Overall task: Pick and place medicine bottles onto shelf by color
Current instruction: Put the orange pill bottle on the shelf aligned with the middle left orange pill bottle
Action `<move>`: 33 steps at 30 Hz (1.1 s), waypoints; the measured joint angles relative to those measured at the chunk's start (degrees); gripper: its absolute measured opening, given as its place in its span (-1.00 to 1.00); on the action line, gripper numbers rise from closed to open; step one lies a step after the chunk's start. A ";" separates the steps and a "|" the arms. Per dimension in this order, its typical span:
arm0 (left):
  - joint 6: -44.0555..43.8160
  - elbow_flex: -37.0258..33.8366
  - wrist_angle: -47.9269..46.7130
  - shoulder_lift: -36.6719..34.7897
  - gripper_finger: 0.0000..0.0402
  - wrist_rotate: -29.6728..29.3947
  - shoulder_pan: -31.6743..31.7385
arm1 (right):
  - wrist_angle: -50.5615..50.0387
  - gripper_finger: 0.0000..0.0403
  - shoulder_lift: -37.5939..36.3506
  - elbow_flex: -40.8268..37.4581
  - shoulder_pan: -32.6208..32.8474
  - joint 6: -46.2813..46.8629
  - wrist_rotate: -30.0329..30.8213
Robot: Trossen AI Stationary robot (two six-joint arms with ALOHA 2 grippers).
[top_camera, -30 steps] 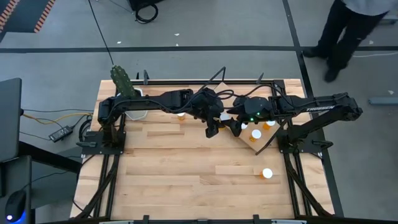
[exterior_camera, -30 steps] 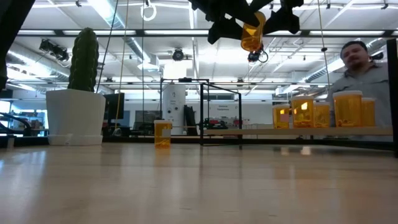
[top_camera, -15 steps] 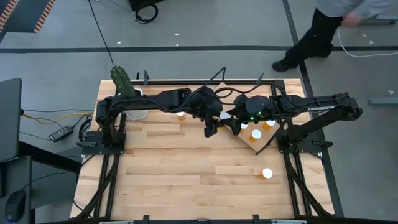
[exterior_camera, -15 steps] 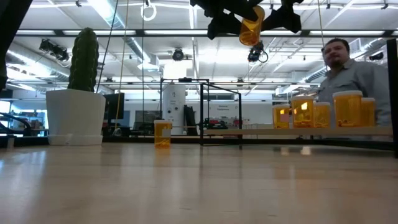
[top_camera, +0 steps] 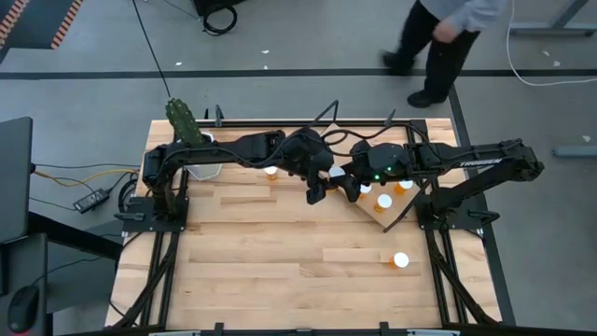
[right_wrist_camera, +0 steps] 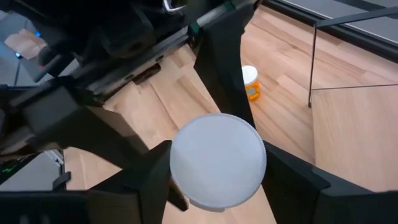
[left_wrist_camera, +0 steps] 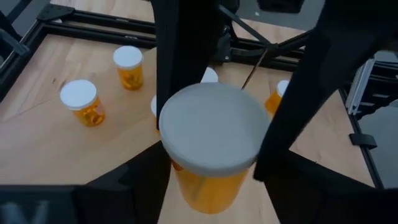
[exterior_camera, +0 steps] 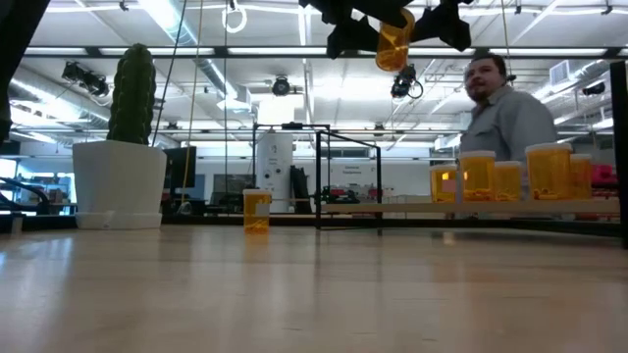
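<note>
One medicine bottle [exterior_camera: 393, 41], orange with a white cap [top_camera: 338, 175], hangs high above the table's middle, tilted, between my two grippers. My left gripper [left_wrist_camera: 214, 183] reaches it from the table's left and my right gripper [right_wrist_camera: 217, 183] from the right, the right shut on it and the left opening to let go. The shelf [top_camera: 371, 213], a tilted wooden board on a black wire frame, stands at the right and carries several bottles [top_camera: 384, 201]. One bottle [top_camera: 271, 171] stands on its base near the far edge, another [top_camera: 401, 260] near the right front. My left gripper has one finger on each side of the bottle's orange body [left_wrist_camera: 208, 186], below the cap. It comes slanting down from the table's left. The bottle is lifted clear of the table, cap uppermost and tilted. My right gripper has its two fingers [right_wrist_camera: 149, 174] on opposite sides of the bottle's cap end [right_wrist_camera: 217, 158]. It comes slanting down from the table's right, opposite my left gripper. The white cap hides how far down the bottle the fingers reach.
A white pot with a cactus [exterior_camera: 123, 176] stands at the far left corner. A person [top_camera: 438, 37] walks on the floor beyond the far edge. Bare wooden tabletop [top_camera: 261, 252] lies in front of the arms.
Both arms have stayed about where they were. In the low view the held bottle has tipped a little further and sits slightly higher. The person beyond the far edge has walked toward the left.
</note>
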 joint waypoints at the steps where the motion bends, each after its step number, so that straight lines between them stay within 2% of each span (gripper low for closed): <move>1: 0.03 0.02 0.16 -0.02 0.26 0.20 0.07 | -0.04 0.12 0.00 -0.01 -0.02 0.04 0.02; 7: 0.08 0.12 -0.28 -0.23 0.54 1.99 1.30 | -0.38 0.12 0.00 -0.07 -0.02 -0.10 0.43; 13: 0.11 0.15 -8.44 -2.79 0.74 2.11 3.76 | -0.83 0.12 -0.11 -0.09 -0.23 -0.60 3.45; 18: 0.59 0.17 -12.93 -6.24 0.74 0.38 4.65 | -1.79 0.12 -0.15 -0.09 -2.37 -1.12 4.94; 23: -0.10 0.17 -15.38 -8.62 0.68 -2.81 4.38 | -2.01 0.12 -0.24 -1.52 -4.68 -7.93 9.23; 27: -4.30 0.15 -11.84 -9.76 0.64 -3.71 3.06 | 0.74 0.12 -0.26 -6.47 -7.78 -9.42 9.19; 33: -9.61 0.11 -5.45 -10.21 0.59 -5.34 -0.07 | 11.81 0.12 -0.20 -16.86 -9.66 -8.29 8.82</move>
